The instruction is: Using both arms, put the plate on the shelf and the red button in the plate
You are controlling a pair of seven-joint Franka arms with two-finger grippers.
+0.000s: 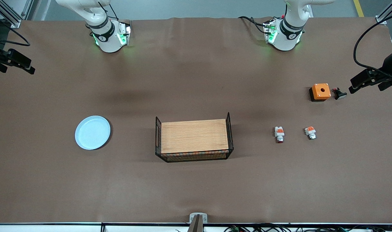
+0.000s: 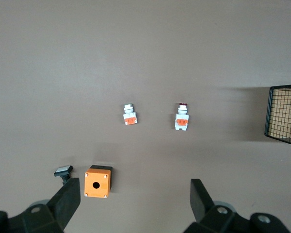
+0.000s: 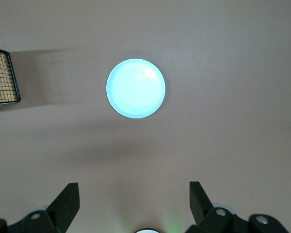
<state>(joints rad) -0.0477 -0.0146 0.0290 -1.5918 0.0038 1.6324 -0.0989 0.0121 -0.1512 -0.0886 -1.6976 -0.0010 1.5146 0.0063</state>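
Plate (image 1: 93, 132) lies toward the right arm's end of the bench (image 1: 196, 193), the red button (image 1: 279, 134) toward the left arm's end, bare bench around each. High above them, right tool (image 3: 134, 206) and left tool (image 2: 134, 204) wait, fingers apart, empty.

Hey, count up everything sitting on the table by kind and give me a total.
Plate: 1
Wire basket with wooden board: 1
Push-button units: 2, the red button and the silver-tipped unit
Orange box with a hole: 1
Small dark part beside the box: 1
Total: 6
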